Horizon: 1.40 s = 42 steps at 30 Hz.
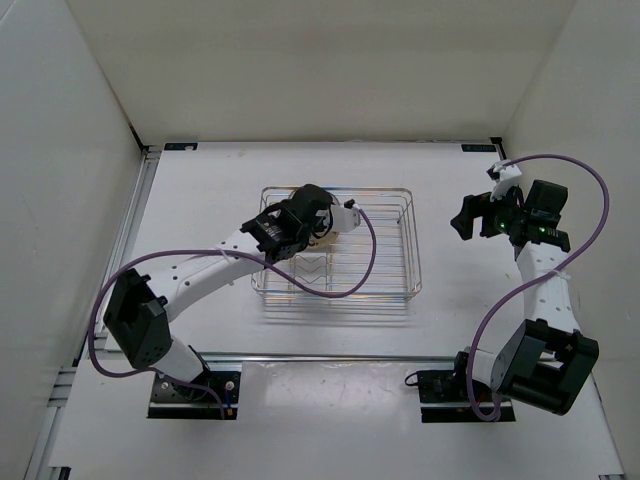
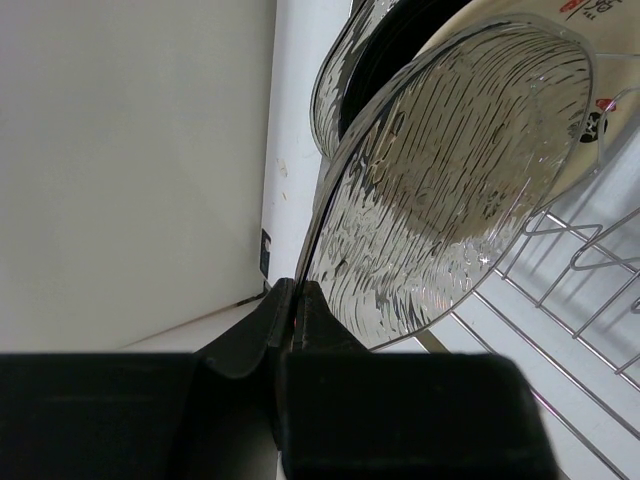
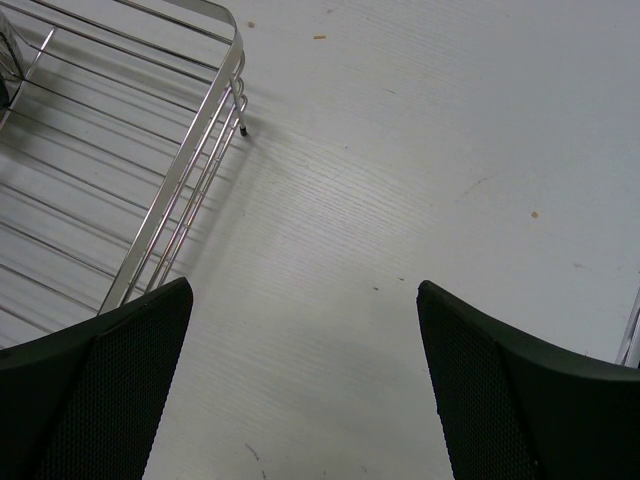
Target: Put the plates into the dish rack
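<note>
Over dish rack (image 1: pixel 412 250), left arm (image 1: pixel 205 272) outstretched, pincer (image 2: pixel 293 320) clamping glass plate (image 2: pixel 450 180)

Bright, even overhead light washes the white tabletop (image 1: pixel 200 190) almost featureless; the dish rack (image 1: pixel 414 260) throws only a soft grey shadow just beside itself. Above the rack's wires, the clear glass plate (image 2: pixel 450 180) shows sharp, streaky reflections

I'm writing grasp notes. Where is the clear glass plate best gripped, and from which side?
Grip the clear glass plate at its rim, edge-on in its own plane, as the left gripper does: jaws shut across the thin edge. It is nearly upright, its faces too broad to span.
</note>
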Each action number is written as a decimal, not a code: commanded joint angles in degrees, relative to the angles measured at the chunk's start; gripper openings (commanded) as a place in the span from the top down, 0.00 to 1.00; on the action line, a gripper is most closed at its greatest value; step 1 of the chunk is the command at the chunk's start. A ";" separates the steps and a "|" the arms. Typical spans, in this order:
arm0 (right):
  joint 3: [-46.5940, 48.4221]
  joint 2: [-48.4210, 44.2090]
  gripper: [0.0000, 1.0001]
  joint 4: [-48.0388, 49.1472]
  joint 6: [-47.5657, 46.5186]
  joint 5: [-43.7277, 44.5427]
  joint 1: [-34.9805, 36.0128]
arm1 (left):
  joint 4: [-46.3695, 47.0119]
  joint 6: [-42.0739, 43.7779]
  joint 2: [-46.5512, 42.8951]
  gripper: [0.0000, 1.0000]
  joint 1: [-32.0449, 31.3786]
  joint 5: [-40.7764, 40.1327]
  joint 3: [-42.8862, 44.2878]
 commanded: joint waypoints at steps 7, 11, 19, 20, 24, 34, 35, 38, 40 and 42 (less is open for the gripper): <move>0.00 -0.67 0.05 0.87 -0.48 -0.23 0.10 | 1.73 -1.50 -0.67 0.90 -0.38 -0.33 -0.20; 0.00 -1.20 0.05 0.87 -0.48 -0.84 -0.43 | 1.73 -1.50 0.47 0.90 -0.38 0.29 -0.20; 0.00 -1.72 0.05 0.87 -0.48 -1.37 -1.49 | 1.73 -2.64 1.62 0.90 -0.91 1.95 -0.81; 0.00 -1.73 0.05 0.87 -0.48 -1.37 -1.49 | 1.73 -2.64 2.23 0.90 -0.91 1.96 -0.81; 0.00 -1.73 0.05 0.87 -0.48 -1.90 -1.49 | 1.73 -3.69 3.28 0.90 -0.91 3.09 -0.81; 0.00 -2.26 0.05 0.87 -0.48 -1.90 -2.01 | 1.73 -5.63 3.81 0.90 -1.96 5.30 -2.74; 0.00 -2.26 0.05 0.87 -0.48 -1.90 -2.01 | 1.73 -6.24 3.81 0.90 -1.96 5.82 -3.44; 0.00 -2.26 0.05 0.87 -0.48 -2.42 -2.54 | 1.73 -6.77 3.81 0.90 -1.96 6.35 -3.97; 0.00 -2.78 0.05 0.87 -0.48 -2.43 -2.54 | 1.73 -7.47 4.43 0.90 -2.48 6.35 -4.50; 0.00 -2.78 0.05 0.87 -0.48 -2.43 -2.54 | 1.73 -7.47 4.43 0.90 -2.49 6.35 -5.11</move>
